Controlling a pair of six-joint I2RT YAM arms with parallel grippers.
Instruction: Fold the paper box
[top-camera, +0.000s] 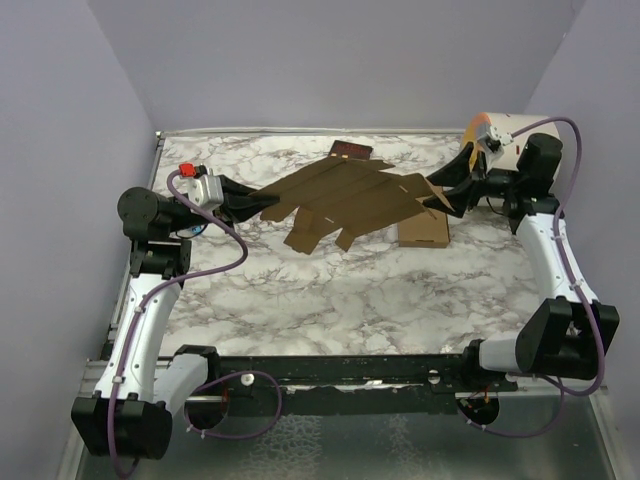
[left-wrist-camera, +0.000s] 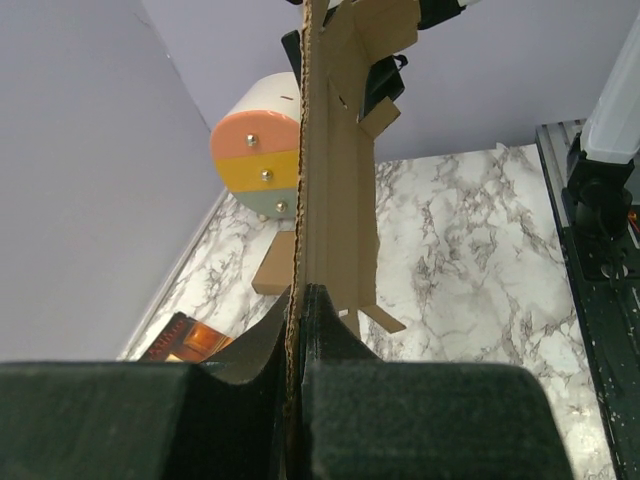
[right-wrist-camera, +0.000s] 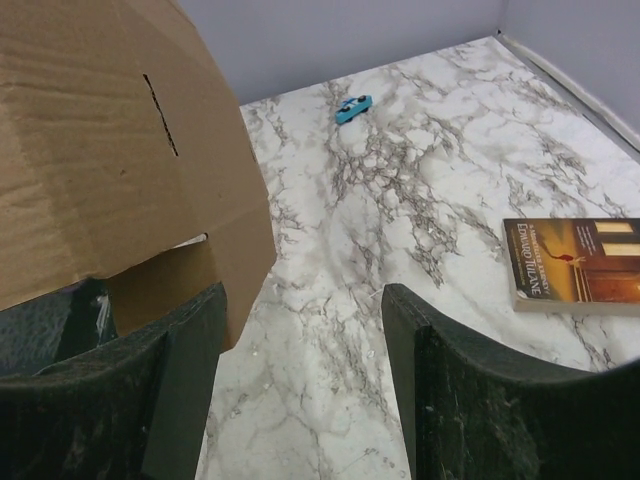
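Item: paper box (top-camera: 345, 200), a flat die-cut sheet of plain brown cardboard with flaps and slits, held off the white marble table (top-camera: 330, 300) at far centre, between the arms. The left end effector (top-camera: 255, 205) is clamped on its left edge. The right end effector (top-camera: 447, 195) has its fingers apart at the sheet's right end, pinching nothing. Below that end lies a slim brown rectangular carton (top-camera: 424, 231). At the far edge is a dark red-brown book (top-camera: 349, 150). At far right is a white cylinder (top-camera: 487, 127) with an orange, yellow and green face.

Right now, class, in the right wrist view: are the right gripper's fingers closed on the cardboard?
No: the jaws of the right gripper stand apart, bare table showing between them, and the paper box overlaps only one finger.
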